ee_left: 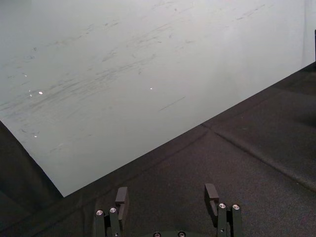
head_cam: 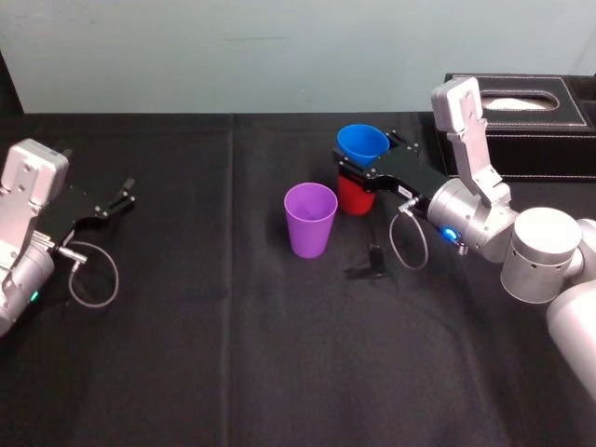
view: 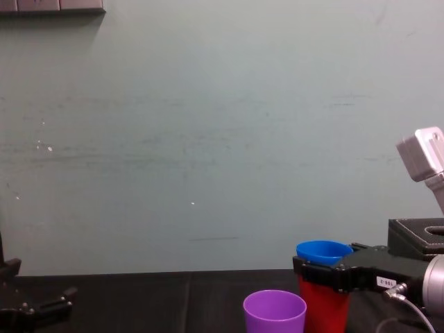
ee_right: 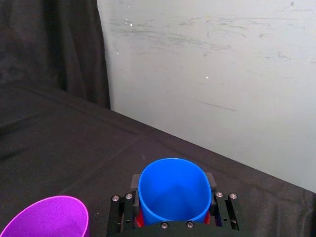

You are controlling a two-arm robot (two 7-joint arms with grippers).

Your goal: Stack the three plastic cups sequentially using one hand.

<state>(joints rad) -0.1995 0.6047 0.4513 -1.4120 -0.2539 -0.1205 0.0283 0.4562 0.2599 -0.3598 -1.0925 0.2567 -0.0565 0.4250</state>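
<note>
Tablecloth (head_cam: 233, 372) black, wall (head_cam: 233, 56) pale, scuffed; right end effector (head_cam: 363, 162) grips blue cup (head_cam: 361, 142).

Purple cup (head_cam: 310, 219) near blue cup's (head_cam: 361, 144) left; black box (head_cam: 521, 149) behind right.

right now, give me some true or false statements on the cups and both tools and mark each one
The blue cup sits inside the red cup. True.
The purple cup is stacked on the blue cup. False: it stands alone on the black cloth, to the robot's left of the pair.
The right tool is shut on the blue cup. True.
The left tool holds a cup. False: it is open and empty, at the left of the black cloth.
The black box stands between the purple and red cups. False: it sits at the far right, behind the right arm.
</note>
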